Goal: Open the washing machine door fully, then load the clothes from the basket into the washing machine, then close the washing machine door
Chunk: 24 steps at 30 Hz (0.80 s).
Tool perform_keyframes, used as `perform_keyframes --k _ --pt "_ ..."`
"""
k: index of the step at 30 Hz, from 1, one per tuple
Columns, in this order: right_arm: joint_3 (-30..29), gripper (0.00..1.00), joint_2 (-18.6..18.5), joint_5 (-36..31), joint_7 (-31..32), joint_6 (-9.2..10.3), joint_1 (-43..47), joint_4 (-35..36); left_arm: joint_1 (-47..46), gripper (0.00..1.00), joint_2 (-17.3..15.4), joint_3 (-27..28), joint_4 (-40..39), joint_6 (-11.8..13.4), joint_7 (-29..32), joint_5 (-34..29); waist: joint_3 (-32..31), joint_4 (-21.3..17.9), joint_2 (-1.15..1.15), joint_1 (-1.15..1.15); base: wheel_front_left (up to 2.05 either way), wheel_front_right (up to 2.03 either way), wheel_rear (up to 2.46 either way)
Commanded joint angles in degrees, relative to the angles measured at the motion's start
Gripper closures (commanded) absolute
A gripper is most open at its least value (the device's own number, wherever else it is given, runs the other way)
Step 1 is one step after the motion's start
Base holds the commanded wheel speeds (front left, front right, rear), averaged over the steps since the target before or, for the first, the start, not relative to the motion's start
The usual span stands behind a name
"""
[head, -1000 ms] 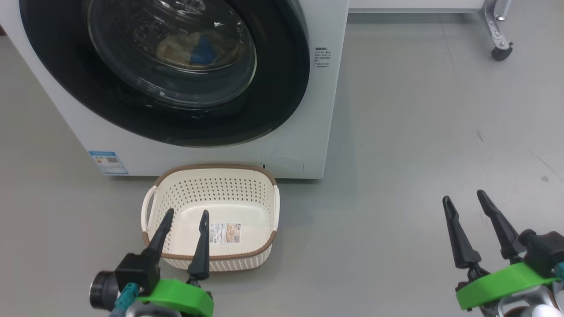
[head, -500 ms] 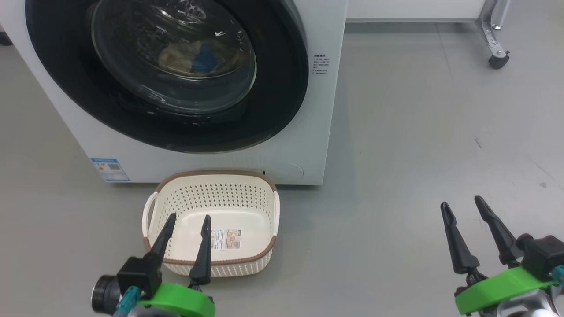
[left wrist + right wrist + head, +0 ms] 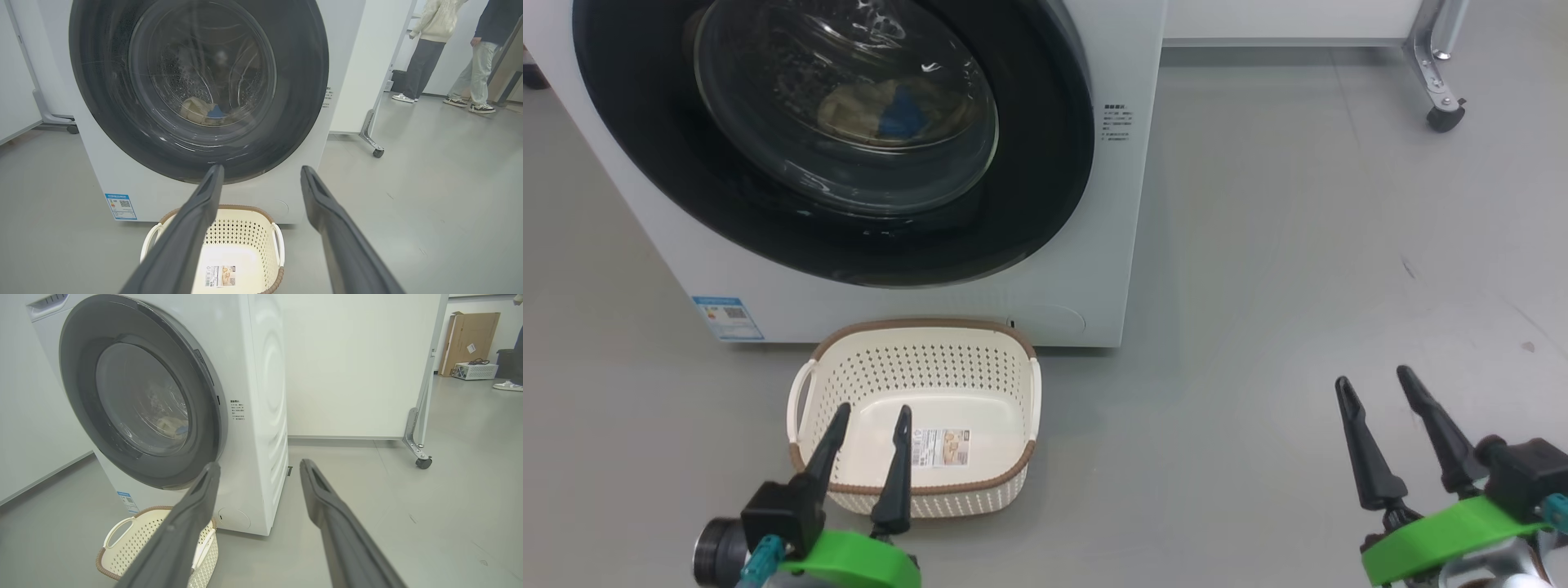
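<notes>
The washing machine is standing on the grey floor. The washing machine door is lying flat against its front, so it is looking shut. Through the round glass, the clothes are showing inside the drum as a pale yellow lump with a blue patch. They are resting low down in the drum.

The basket is sitting on the floor, right up against the bottom edge of the washing machine, below the door. Nothing is lying in it but the label on its bottom.

The left gripper is hanging over the near edge of the basket. Its two long fingers are standing wide apart and holding nothing. The right gripper is hanging over the floor, well off to the right of the basket and the machine. Its fingers are spread apart too, with nothing between them.

I think the job is coming to its end. The clothes are in, the basket has nothing left to give, and the door is looking closed. So the step in hand is the very last one, finishing up. The next move is probably asking for little, just moving both arms clear of the door and the basket so nothing gets bumped. If the door is not clicked in all the way, one gripper is going to need to push gently on the black rim.
</notes>
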<state>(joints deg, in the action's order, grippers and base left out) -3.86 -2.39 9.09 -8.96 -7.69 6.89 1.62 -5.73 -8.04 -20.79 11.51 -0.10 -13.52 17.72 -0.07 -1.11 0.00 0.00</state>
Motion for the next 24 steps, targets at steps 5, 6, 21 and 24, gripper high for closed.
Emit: perform_keyframes --k 5,6,21,24 --pt "0.5 1.0 0.1 1.2 0.0 -0.01 0.2 -2.1 0.7 1.0 0.4 0.2 1.6 0.0 0.2 1.1 -0.1 0.0 0.0 0.0 0.0 0.0 0.0" --pt "0.5 1.0 0.1 2.0 0.1 -0.01 0.1 -2.2 0.7 1.0 0.4 0.4 1.6 0.0 0.4 1.7 -0.1 0.0 0.0 0.0 0.0 0.0 0.0" --pt "0.8 1.0 -0.6 12.6 1.5 0.02 -1.7 -4.0 0.5 1.0 0.9 3.5 1.8 -0.9 2.7 10.9 0.0 0.2 0.0 0.0 0.0 0.0 0.0" --pt "0.8 1.0 -0.7 14.7 1.8 0.02 -2.0 -4.3 0.4 1.0 1.0 4.2 1.9 -1.1 3.1 12.7 0.0 0.2 0.0 0.0 0.0 0.0 0.0"
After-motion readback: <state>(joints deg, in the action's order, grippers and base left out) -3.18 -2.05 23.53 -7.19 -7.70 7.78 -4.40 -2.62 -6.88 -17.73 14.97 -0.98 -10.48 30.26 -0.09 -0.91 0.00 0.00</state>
